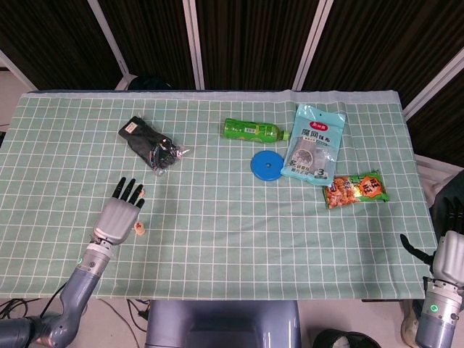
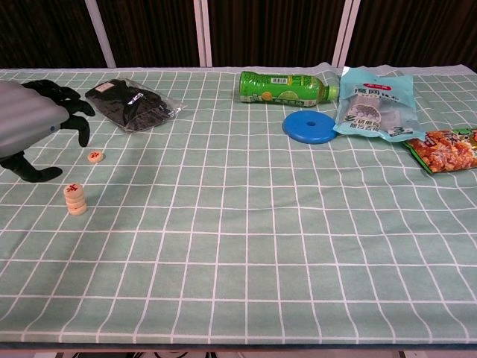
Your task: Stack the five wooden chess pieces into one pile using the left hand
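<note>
A short pile of round wooden chess pieces [image 2: 75,199] stands on the green checked cloth at the near left, red character on top; the head view shows this pile [image 1: 139,228] just right of my left hand. One loose piece [image 2: 95,156] lies flat a little beyond the pile. My left hand [image 2: 33,123] hovers above and left of both, fingers curved and apart, holding nothing. In the head view the left hand [image 1: 117,216] lies beside the pile without touching it. My right hand [image 1: 451,257] hangs off the table's near right corner, empty.
A black packet [image 2: 133,103] lies behind the loose piece. Further right are a green bottle [image 2: 287,87] on its side, a blue disc [image 2: 309,126], a light blue bag [image 2: 373,104] and an orange snack bag [image 2: 446,149].
</note>
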